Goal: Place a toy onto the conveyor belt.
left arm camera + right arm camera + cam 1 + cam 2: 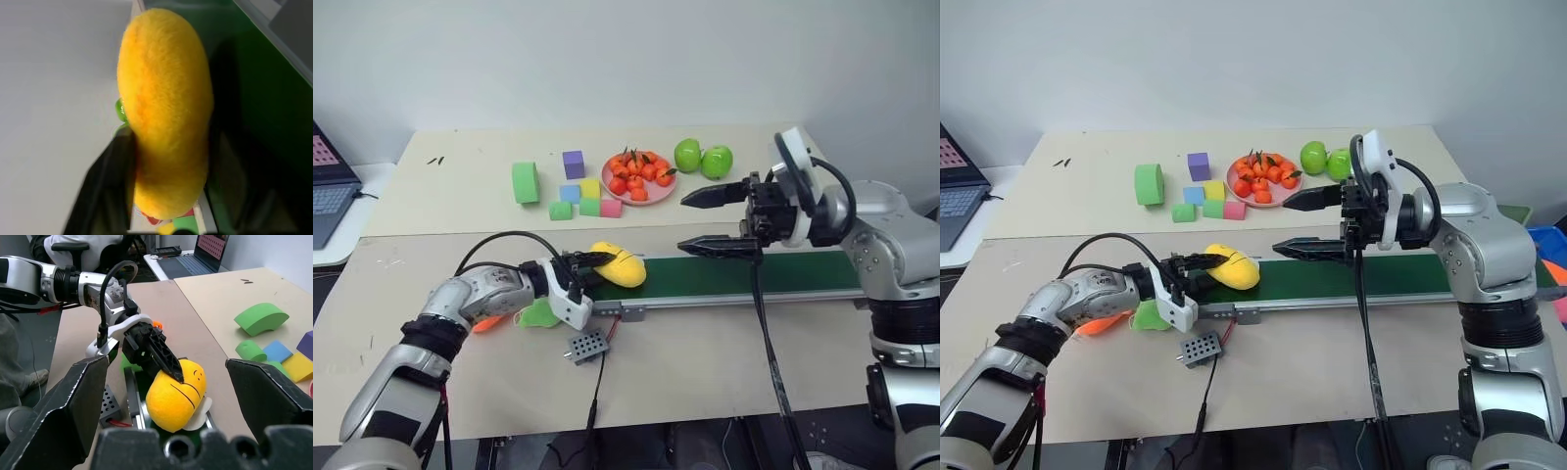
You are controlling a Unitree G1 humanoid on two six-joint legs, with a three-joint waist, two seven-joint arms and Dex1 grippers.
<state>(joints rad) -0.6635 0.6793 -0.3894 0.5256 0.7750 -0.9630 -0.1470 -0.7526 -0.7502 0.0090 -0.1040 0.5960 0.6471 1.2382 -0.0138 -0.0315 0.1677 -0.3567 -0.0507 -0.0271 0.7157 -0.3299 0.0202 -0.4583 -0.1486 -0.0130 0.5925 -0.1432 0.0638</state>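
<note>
The toy (620, 265) lay on the conveyor belt's (773, 274) end between the left end effector's (595, 267) spread fingers. The right end effector (715, 220) hovered level above, released.

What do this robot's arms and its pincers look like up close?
Both arms are silver-grey metal with black joint bands. Each gripper, left and right, has two long black tapered fingers on a white and black wrist block. A black cable loops over the left forearm; another hangs from the right wrist.

yellow toy (619, 265), dark green conveyor belt (754, 275), pink plate (612, 192)
</note>
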